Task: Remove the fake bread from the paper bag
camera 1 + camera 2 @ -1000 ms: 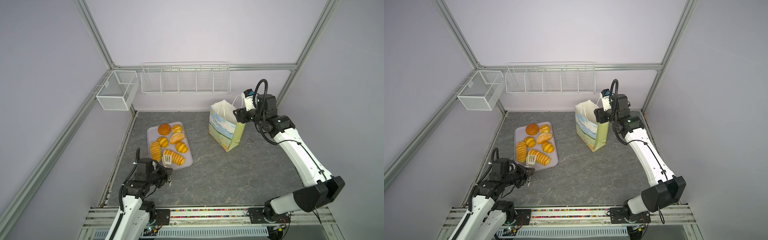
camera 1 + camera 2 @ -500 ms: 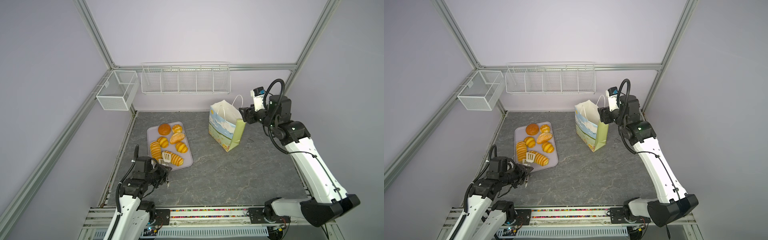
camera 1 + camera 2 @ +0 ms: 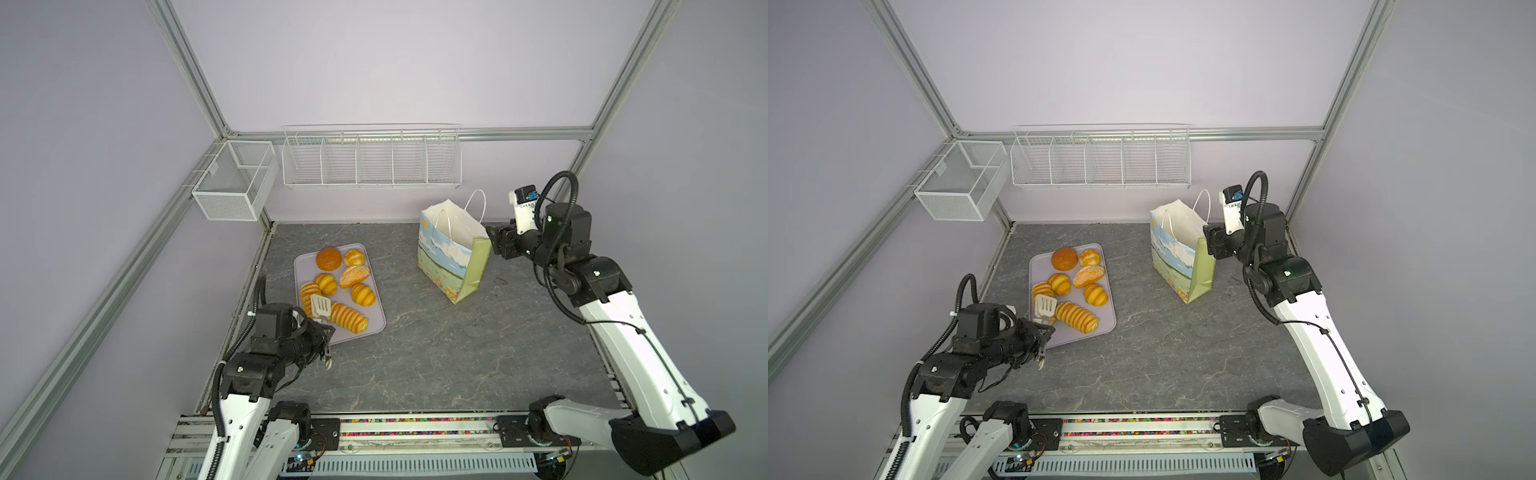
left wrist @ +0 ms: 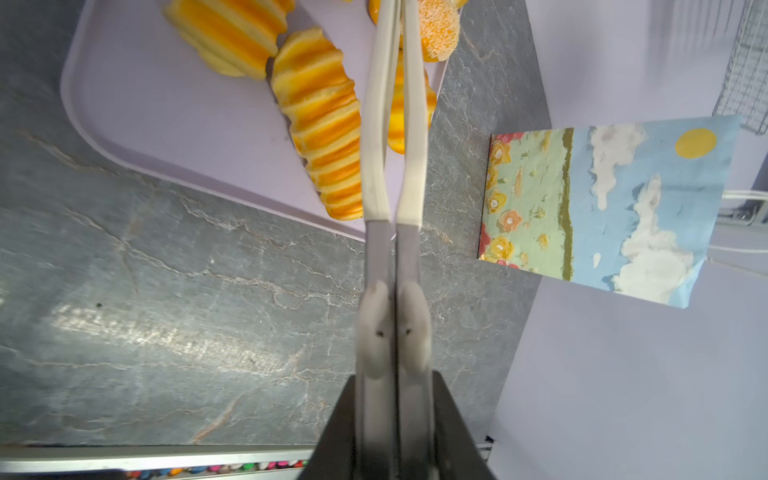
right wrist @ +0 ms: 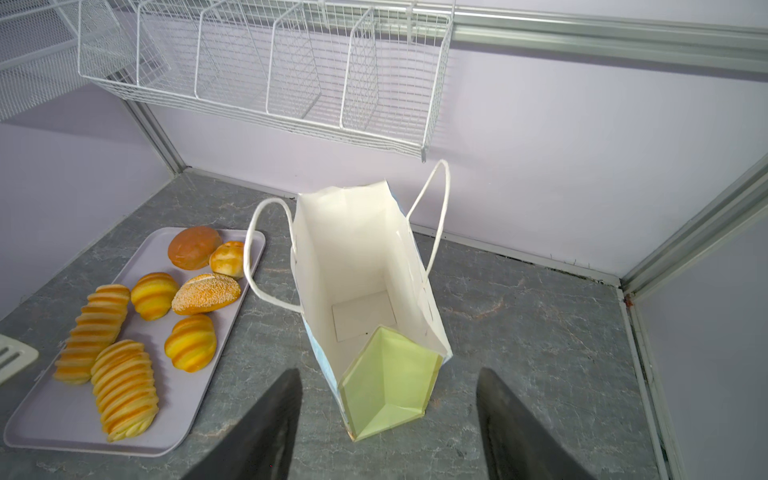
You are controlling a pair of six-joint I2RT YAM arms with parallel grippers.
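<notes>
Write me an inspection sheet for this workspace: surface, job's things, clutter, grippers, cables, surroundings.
Surface: grey veined tabletop.
Job's things: seven pieces of fake bread lie on the lilac tray; the paper bag stands upright, mouth open, only its white inside showing.
Clutter: nothing seen.
Grippers: left gripper shut on white tongs, whose head lies over the tray; right gripper open, empty, by the bag's green side.
Cables: black hose loops above each wrist; nothing snagged.
Surroundings: wire rack on back wall, mesh basket on left frame.

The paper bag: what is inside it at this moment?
In the right wrist view the paper bag shows only white walls and a bare floor, no bread. The green side fold covers the nearest floor corner. The fake bread lies on the tray.
</notes>
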